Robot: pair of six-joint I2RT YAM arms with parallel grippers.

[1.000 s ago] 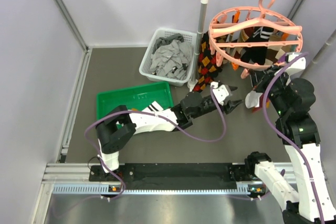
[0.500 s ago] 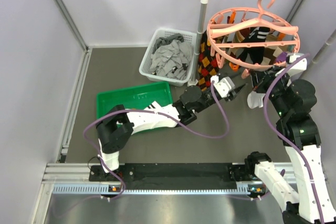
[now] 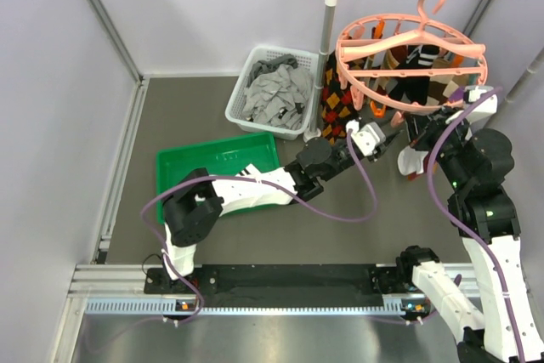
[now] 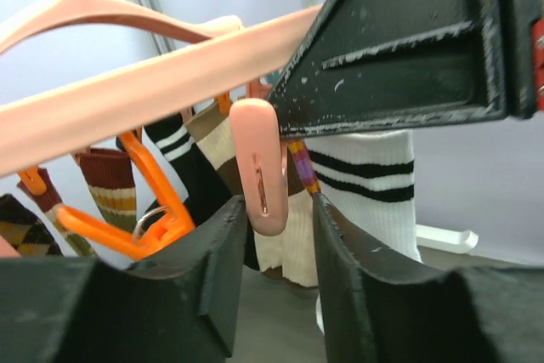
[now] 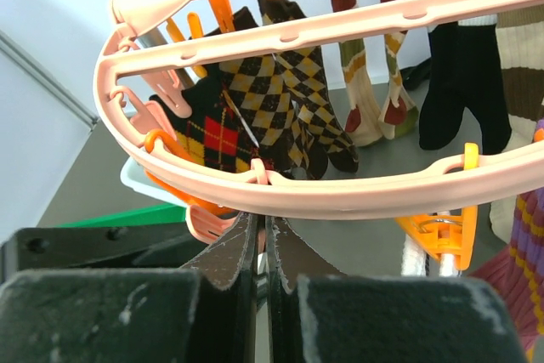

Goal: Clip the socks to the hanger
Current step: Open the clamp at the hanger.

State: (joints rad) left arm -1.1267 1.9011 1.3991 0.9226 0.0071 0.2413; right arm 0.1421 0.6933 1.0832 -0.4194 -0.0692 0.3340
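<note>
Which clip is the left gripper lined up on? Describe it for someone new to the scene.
Start at the white rail stand, back right, and the salmon-pink ring hanger hooked on it. On the hanger's near rim, one clip hangs between the open fingers of the left gripper. It is pale pink, while its neighbour is an orange clip.

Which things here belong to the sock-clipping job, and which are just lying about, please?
Job: salmon-pink plastic ring hanger; white black-striped sock; left claw; right claw.
Lying about: white basket of grey garments; green plastic tray; red-black-yellow argyle socks.
</note>
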